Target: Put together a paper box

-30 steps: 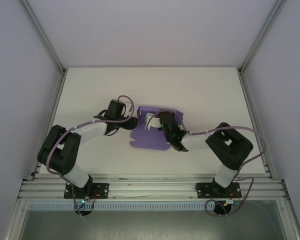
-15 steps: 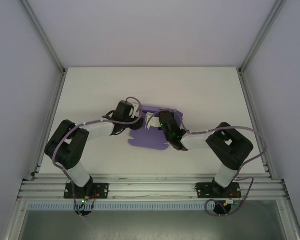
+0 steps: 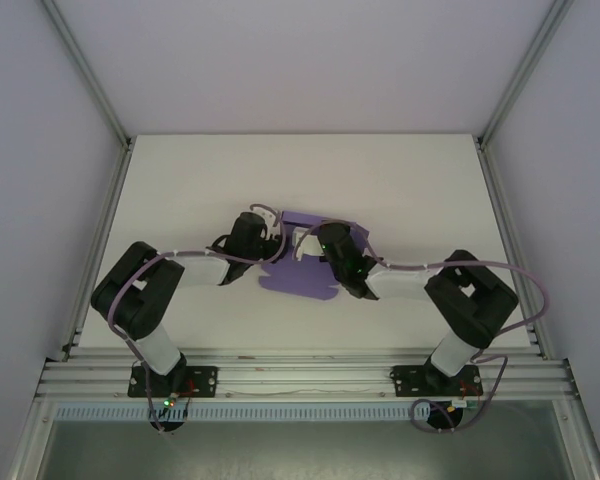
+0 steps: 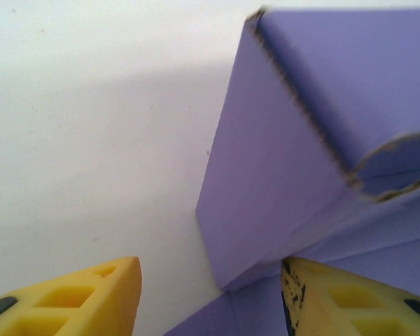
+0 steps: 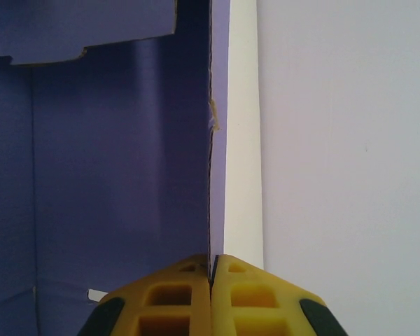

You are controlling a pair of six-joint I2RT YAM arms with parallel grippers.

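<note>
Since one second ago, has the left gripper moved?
Yes. The left gripper has shifted right, away from the table's left rail, toward the paper box.

- paper box (image 4: 266, 182): plain violet, cut edges pale brown.
- desk (image 3: 180, 190) under the box: plain off-white.
- left end effector (image 4: 210, 280) and right end effector (image 5: 211, 269): yellow, black patches.
- cables (image 3: 410, 264) beside the box: lilac.

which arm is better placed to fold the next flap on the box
Left arm: its jaws stand open beside a raised panel of the paper box, free to push it. The right arm pinches a box wall, probably steadying it.
</note>
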